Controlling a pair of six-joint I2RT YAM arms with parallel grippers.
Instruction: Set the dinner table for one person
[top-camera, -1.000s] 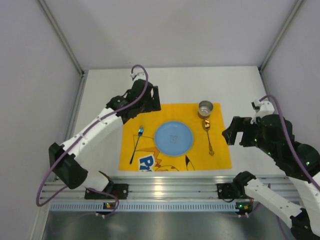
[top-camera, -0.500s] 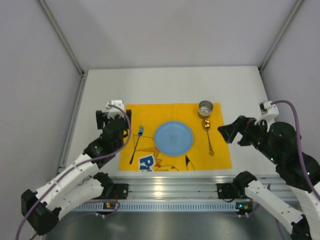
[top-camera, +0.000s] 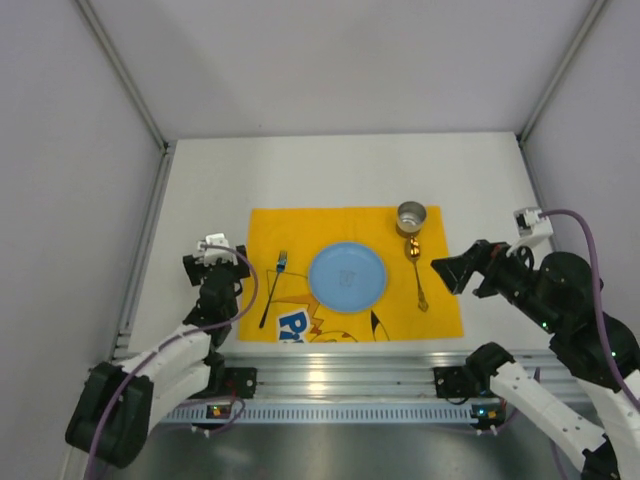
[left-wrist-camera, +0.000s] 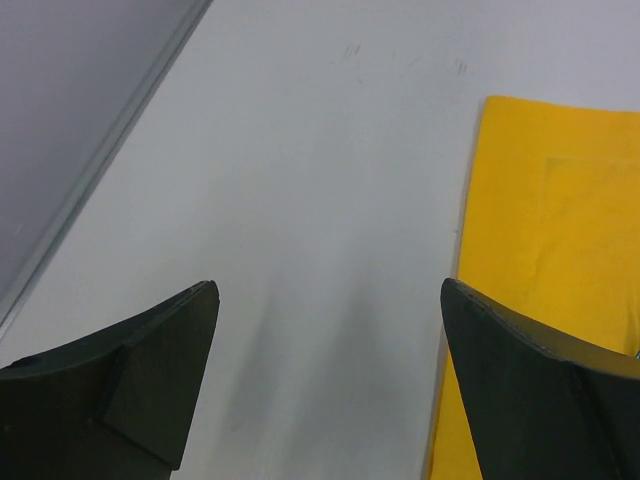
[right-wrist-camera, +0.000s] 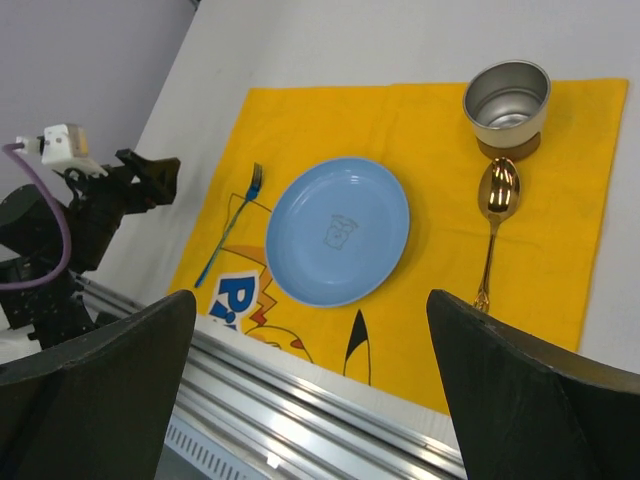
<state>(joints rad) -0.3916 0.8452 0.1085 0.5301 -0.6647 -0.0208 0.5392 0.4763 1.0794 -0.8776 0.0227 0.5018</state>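
The white dinner table (top-camera: 350, 170) carries a yellow cartoon placemat (top-camera: 440, 310). On the mat lie a blue plate (top-camera: 347, 276) in the middle, a blue fork (top-camera: 273, 285) to its left, a gold spoon (top-camera: 417, 270) to its right, and a metal cup (top-camera: 411, 216) on a brown coaster beyond the spoon. My left gripper (top-camera: 212, 265) is open and empty, low over bare table left of the mat (left-wrist-camera: 560, 200). My right gripper (top-camera: 447, 272) is open and empty, raised at the mat's right edge. The right wrist view shows the plate (right-wrist-camera: 338, 230), fork (right-wrist-camera: 232, 225), spoon (right-wrist-camera: 492, 215) and cup (right-wrist-camera: 506, 100).
A silver aluminium rail (top-camera: 340, 370) runs along the table's near edge, with both arm bases on it. Grey walls and frame posts (top-camera: 125, 75) close in the left, right and far sides. The left arm is folded back near the rail.
My left arm has drawn back from the mat's far left corner to a folded pose near the rail. My right gripper has shifted slightly left and nearer.
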